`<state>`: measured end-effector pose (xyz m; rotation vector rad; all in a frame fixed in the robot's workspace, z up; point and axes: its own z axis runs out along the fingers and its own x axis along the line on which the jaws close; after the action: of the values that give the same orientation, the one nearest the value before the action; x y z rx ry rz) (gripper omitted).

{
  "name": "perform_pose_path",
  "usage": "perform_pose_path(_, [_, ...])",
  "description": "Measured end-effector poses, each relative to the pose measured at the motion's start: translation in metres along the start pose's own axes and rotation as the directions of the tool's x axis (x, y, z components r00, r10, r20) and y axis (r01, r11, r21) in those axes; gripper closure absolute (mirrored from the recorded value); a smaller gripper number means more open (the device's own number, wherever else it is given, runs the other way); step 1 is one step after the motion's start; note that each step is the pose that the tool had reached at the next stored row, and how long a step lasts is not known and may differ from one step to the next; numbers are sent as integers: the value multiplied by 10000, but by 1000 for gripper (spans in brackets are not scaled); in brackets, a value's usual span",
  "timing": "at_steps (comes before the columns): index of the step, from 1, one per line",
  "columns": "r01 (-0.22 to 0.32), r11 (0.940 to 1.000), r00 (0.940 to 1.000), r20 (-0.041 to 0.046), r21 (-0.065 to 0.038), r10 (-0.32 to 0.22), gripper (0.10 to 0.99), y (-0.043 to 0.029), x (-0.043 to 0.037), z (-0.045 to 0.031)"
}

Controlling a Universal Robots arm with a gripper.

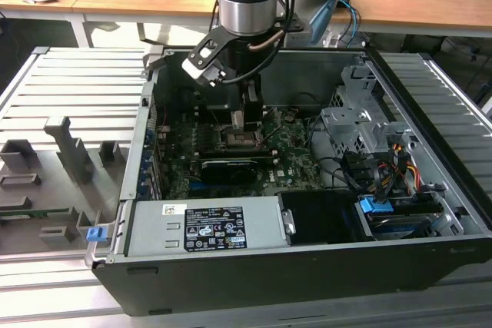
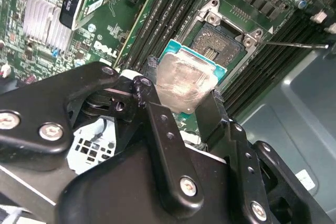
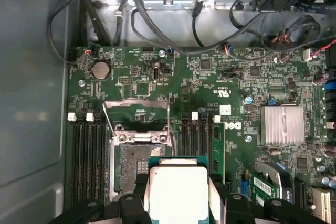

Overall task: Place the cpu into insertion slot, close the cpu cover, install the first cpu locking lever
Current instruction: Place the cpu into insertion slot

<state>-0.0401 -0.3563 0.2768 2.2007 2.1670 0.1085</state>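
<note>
My gripper [image 1: 240, 122] hangs inside the open computer case, shut on the cpu [image 2: 184, 81], a flat square chip with a tan-silver face on a green edge. Black fingers [image 2: 157, 114] clamp two opposite sides of it. The cpu [image 3: 178, 192] is held just above the board, beside and partly over the insertion slot [image 3: 134, 166], whose black square socket with metal rim [image 2: 220, 35] lies bare. The cpu cover [image 3: 137, 109], a thin metal frame with a window, is swung open away from the socket. A thin wire locking lever [image 2: 294, 44] sticks out to one side.
Black memory slots [image 3: 89, 156] flank the socket on both sides. A long black card [image 1: 228, 168] lies across the board near it, and a finned heat sink [image 3: 283, 124] sits further off. A silver power supply [image 1: 207, 228], drive cage [image 1: 361, 124] and cables [image 1: 384, 167] line the case.
</note>
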Motion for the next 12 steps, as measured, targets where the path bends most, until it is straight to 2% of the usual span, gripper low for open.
perform_pose_path(2, [-211, 9998, 9998, 17, -3, 211, 549, -3, 0, 11])
perform_pose_path(12, [-225, 9997, 9997, 20, -3, 225, 549, -15, -1, 78])
